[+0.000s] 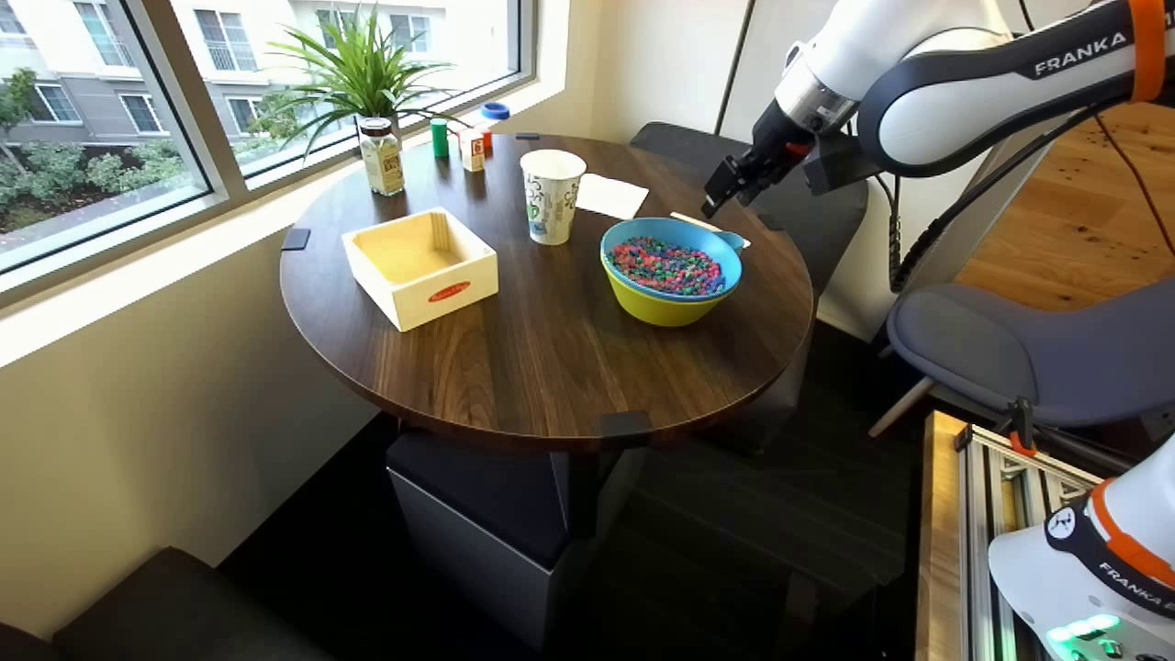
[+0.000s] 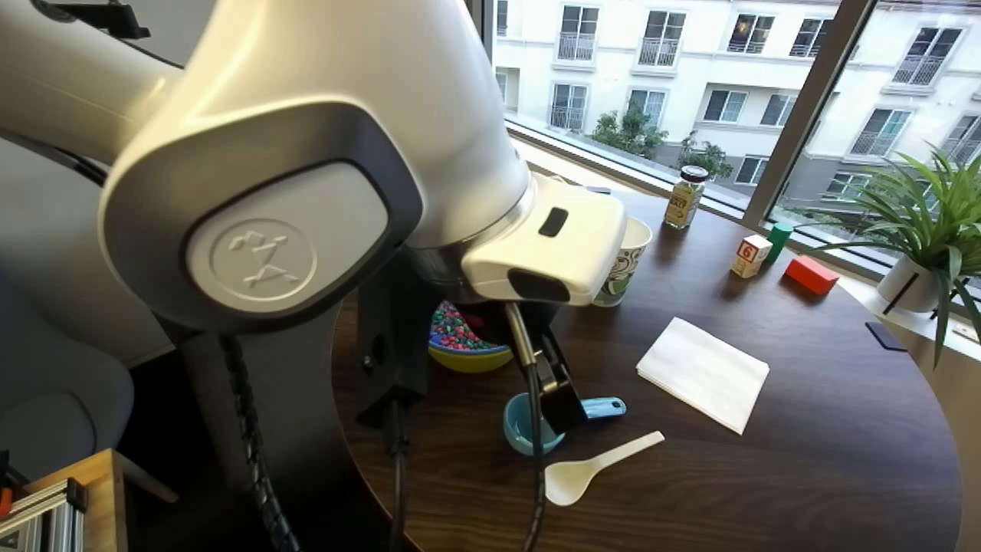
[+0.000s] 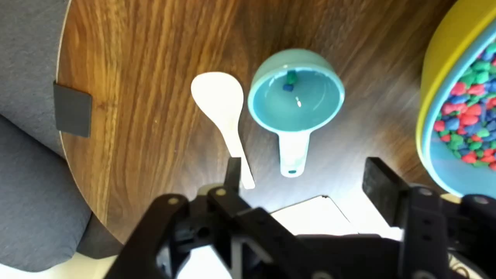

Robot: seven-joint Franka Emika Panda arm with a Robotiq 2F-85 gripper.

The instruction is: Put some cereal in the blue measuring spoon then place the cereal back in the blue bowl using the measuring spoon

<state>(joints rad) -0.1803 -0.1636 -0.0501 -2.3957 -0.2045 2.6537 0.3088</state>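
The blue measuring spoon (image 3: 296, 104) lies on the table in the wrist view, cup up, with two small pieces of cereal, green and blue, inside. It also shows in both exterior views (image 1: 732, 240) (image 2: 604, 408). The blue bowl (image 1: 661, 310) stands beside it, full of multicoloured cereal (image 1: 668, 266); the yellow bowl it sits in shows in the wrist view (image 3: 441, 66). My gripper (image 3: 304, 172) is open and empty, above the table, with the measuring spoon's handle between its fingers in the wrist picture. In an exterior view the arm hides part of the bowl (image 2: 469, 360).
A white spoon (image 3: 219, 100) lies close beside the measuring spoon. A folded white paper (image 2: 703, 374), a paper cup (image 1: 551, 197), a wooden tray (image 1: 445, 292), a jar (image 1: 381, 158) and several small blocks stand on the round table (image 1: 532, 367).
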